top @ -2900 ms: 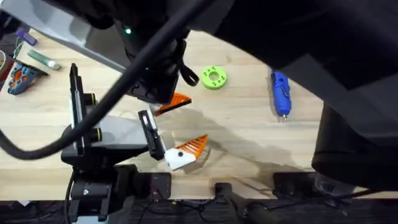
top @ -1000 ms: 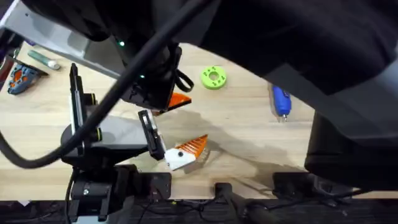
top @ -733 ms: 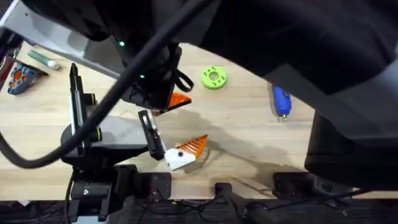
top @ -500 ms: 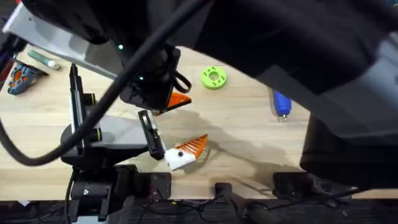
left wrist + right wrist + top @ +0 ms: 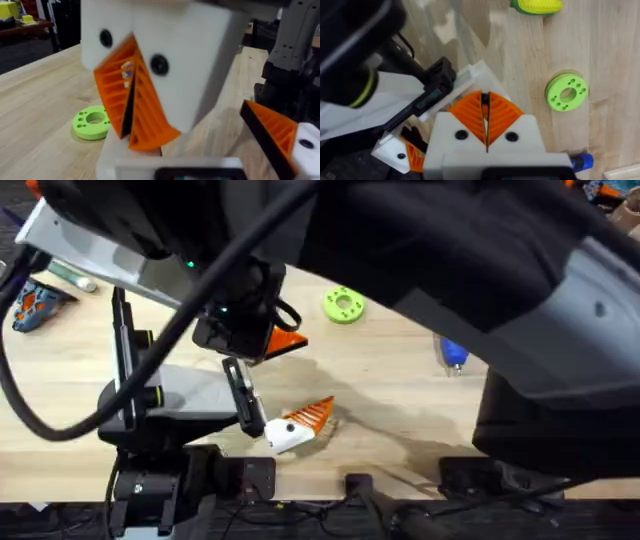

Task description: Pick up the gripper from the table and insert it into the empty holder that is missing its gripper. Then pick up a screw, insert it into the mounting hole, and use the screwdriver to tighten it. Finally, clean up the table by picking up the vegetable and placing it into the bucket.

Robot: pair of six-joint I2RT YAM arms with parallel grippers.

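With my left gripper point(image 5: 129, 95) and right gripper point(image 5: 484, 107) both pressed narrow, apparently on nothing, I judge I must open one wide before lowering it squarely over the screwdriver point(image 5: 452, 356).

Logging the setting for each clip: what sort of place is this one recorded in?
Likely a robotics lab or workshop bench. A light wooden table holds a blue screwdriver and a green ring-shaped dish, with robot arms over it. The left wrist view shows dark equipment and shelving behind the table.
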